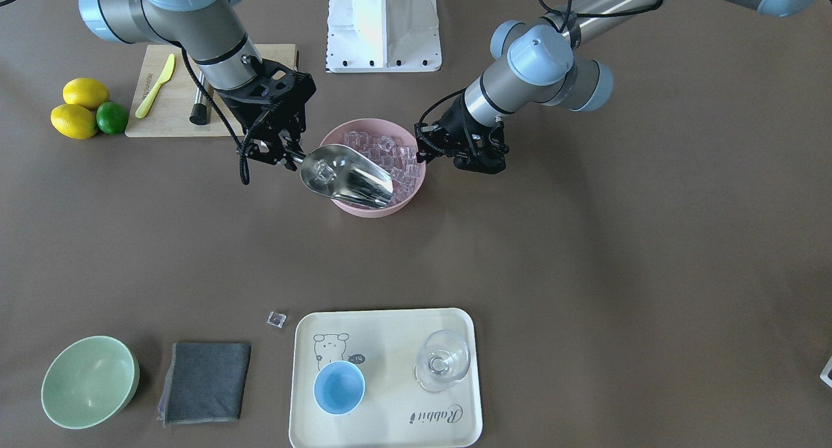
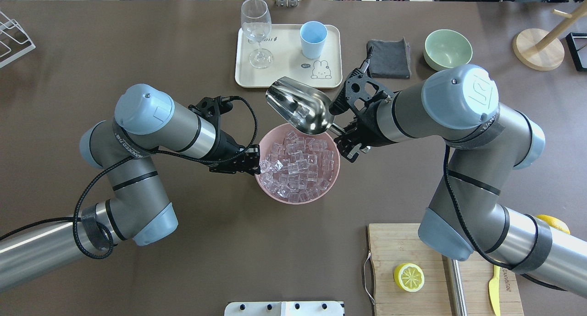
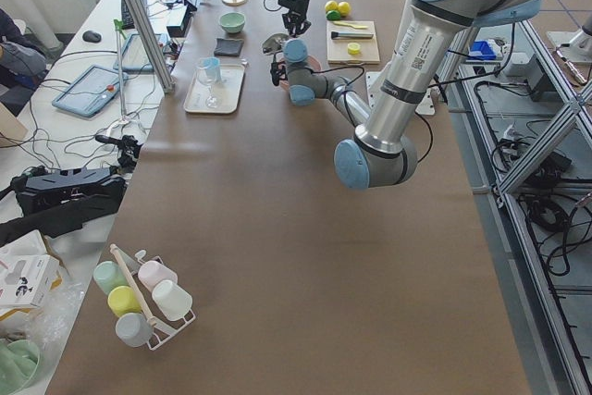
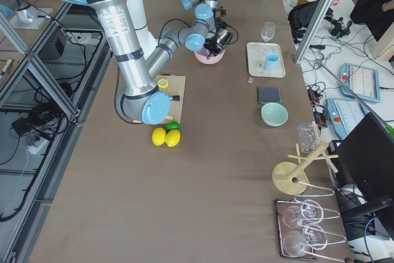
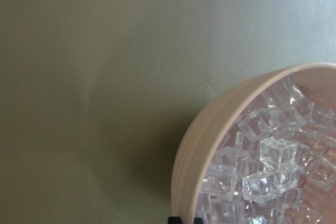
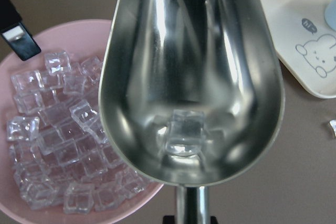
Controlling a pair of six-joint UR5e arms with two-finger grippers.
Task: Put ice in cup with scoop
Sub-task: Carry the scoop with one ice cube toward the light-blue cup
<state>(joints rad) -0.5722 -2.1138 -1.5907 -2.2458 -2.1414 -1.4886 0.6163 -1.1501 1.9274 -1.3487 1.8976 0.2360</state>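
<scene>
Nearest the robot, the pink bowl (image 2: pixel 275 195) is heaped with ice (image 2: pixel 298 169). The left gripper (image 2: pixel 251 162) sits at its 9 o'clock rim, probably to steady it, though I cannot tell whether it is clamped. At 2 o'clock the right gripper (image 2: pixel 343 133) is clenched on the handle of the scoop (image 2: pixel 298 109). The scoop is held roughly level above the 12 o'clock rim, so one cube (image 6: pixel 184 132) rests at its back. Farther toward 12 o'clock, the light-blue cup (image 2: pixel 313 40) stands empty on the cream tray (image 2: pixel 243 75).

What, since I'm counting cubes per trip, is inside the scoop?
One ice cube lies at the closed end of the scoop, by its handle. Its trough covers whatever sits beneath.
</scene>
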